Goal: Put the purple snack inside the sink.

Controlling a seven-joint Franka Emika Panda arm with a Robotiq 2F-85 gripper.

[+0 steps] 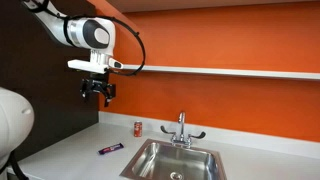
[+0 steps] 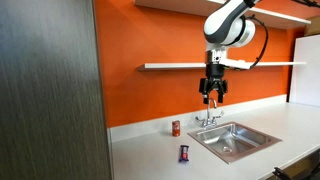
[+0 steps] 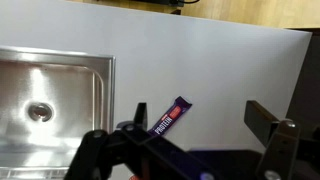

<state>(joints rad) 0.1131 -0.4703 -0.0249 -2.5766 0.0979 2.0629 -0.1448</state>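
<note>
**Entry: counter scene, pick not yet begun**

- Gripper (image 1: 97, 92), one. It hangs high above the counter with jaws spread and nothing between them. In the wrist view its two fingers (image 3: 140, 114) frame the snack below. This looks like a line-up for a straight descent.
- Snack (image 1: 110, 149), one. Purple and flat, it lies on the counter just beside the sink's rim, outside the basin. In the wrist view its long axis runs diagonally. The jaws would probably need to close across the narrow width, so some wrist turn may be called for.
- Sink (image 1: 190, 160), one. A steel basin set into the counter, with one drain (image 3: 40, 111). Its open top, right next to the snack, suggests a short carry and a plain drop.
- Faucet (image 1: 182, 128), one, with two handles. It stands at the back rim of the sink, where it could obstruct a high carry path.
- Can (image 1: 138, 128), one. Red and upright, it stands near the wall, apart from the snack and clear of the likely approach.
- Counter (image 1: 70, 145), one. White, it bears the snack and the can.
- Shelves (image 1: 230, 71), two, on the orange wall.

Task status, as judged: the snack is ungrasped, and all steps remain.
</note>
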